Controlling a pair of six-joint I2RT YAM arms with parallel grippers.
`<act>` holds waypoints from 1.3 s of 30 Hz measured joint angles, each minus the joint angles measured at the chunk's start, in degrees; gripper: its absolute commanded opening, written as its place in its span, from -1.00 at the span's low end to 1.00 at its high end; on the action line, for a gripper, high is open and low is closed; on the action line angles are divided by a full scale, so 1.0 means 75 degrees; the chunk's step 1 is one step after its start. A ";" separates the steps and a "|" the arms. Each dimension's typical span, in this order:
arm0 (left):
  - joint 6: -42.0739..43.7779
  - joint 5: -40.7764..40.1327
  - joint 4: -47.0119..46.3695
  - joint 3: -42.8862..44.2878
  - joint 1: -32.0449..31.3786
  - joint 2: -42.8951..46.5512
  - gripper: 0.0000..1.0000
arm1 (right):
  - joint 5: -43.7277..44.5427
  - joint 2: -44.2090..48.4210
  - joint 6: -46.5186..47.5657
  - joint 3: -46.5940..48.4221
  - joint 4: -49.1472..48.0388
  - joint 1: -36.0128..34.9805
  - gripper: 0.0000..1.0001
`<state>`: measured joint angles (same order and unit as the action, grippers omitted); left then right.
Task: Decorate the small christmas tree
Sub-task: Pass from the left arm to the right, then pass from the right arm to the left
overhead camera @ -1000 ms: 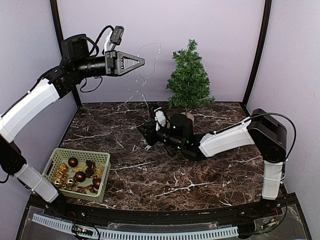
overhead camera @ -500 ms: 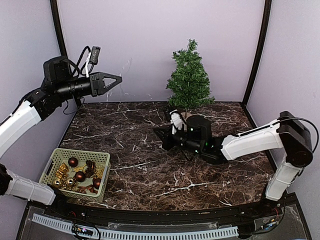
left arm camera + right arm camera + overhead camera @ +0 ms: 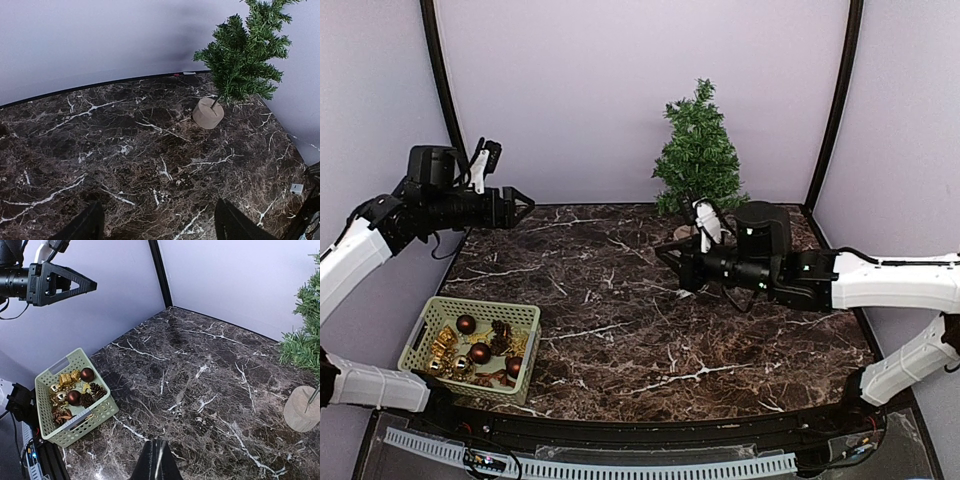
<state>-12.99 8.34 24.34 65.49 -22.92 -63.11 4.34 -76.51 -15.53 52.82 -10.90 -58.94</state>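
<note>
Presently, the small christmas tree [image 3: 700,160] stands upright on its round wooden base [image 3: 208,113] at about 12 to 1 o'clock of the desk [image 3: 620,340], close to the rear wall. No ornament, ribbon or string is visible on its branches in any view; it reads as bare.

The supply of decorations sits in a pale green basket [image 3: 480,303] at about 7 o'clock of the desk, well apart from the tree. It holds dark red baubles [image 3: 466,323], gold pieces and what look like pine cones.

Left hand [image 3: 523,206]: raised above the desk's 10 o'clock corner, pointing toward 3 o'clock. The wrist view shows its fingers [image 3: 86,225] spread wide with nothing between them.

Right hand [image 3: 667,262]: raised over the desk at about 7 o'clock of the tree's base, near it but not touching. Its jaws are pressed together; the wrist view shows a thin pale string in them.

Assessment: nothing in these views counts as completed decoration. Every visible ornament lies in the basket, except the thin string in the right hand. Remaining work, as judged: fetch each piece from the basket, carry it across, and hang it on the branches.
</note>
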 measured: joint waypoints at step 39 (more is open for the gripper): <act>0.0697 0.6455 -0.3357 0.1148 -0.1696 -0.3217 -0.78 | -0.2652 0.0300 0.0694 0.2637 0.3442 -0.0003 -1.00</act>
<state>-7.77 56.75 -0.84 74.11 -35.64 -87.24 -15.55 -74.26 -10.33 72.60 14.92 -58.96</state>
